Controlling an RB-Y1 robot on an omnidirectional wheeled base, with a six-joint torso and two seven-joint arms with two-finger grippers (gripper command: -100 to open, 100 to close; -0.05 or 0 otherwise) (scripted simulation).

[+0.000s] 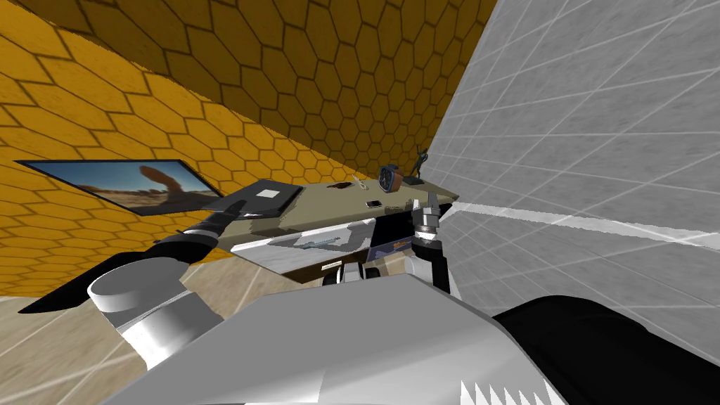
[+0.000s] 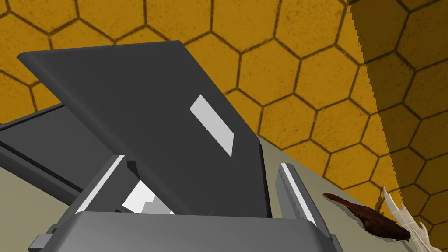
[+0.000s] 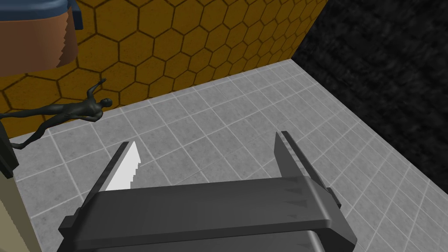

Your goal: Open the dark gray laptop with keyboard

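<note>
- Hovering at the left end of the beige desk [image 1: 327, 202], the left gripper [image 2: 202, 162] is seen with its fingers spread apart, clamped on nothing.
- The dark grey laptop [image 2: 144, 113] is found right at that gripper, its lid tilted up off the base and the lid's near edge lying between the two fingers.
- A dark red-brown object [image 2: 367, 216] is laid on the desk beside the laptop.
- At the desk's right end the right gripper [image 3: 206, 139] is held with fingers apart, and a dark figurine [image 3: 74, 109] is seen beyond it.
</note>
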